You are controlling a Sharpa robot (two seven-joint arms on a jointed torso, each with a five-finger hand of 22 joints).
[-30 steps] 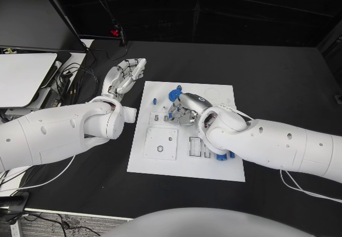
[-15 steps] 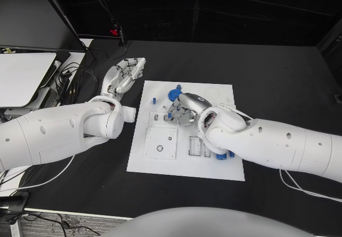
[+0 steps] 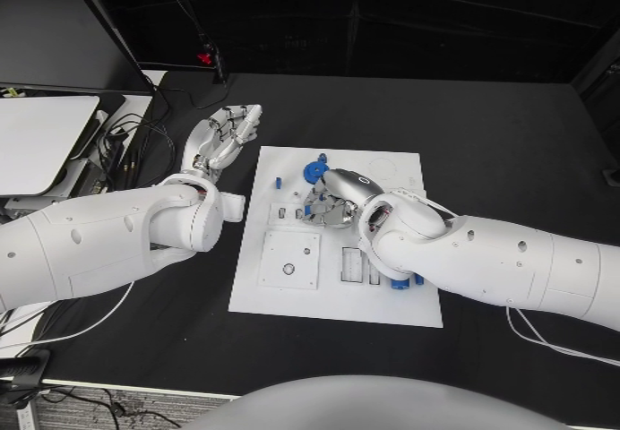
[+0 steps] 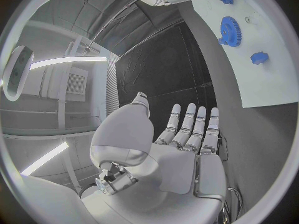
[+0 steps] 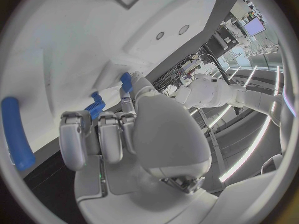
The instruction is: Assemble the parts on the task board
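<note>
The left hand (image 3: pixel 222 134) is held above the black table (image 3: pixel 517 143) at about 10 o'clock from the task board (image 3: pixel 339 305), just beside the board's far left corner, its fingers (image 4: pixel 187 127) straight, side by side and holding nothing. On the board, a blue gear (image 3: pixel 314 168) sits near the far edge at 12 o'clock, with a small blue peg (image 3: pixel 279 183) at 9 o'clock from it. The right hand (image 3: pixel 339 199) hovers over the board's middle just below the gear, its fingers (image 5: pixel 99 137) curled downward, and I cannot tell whether they grip a part; a blue rod (image 3: pixel 402 285) lies at 5 o'clock from that hand.
</note>
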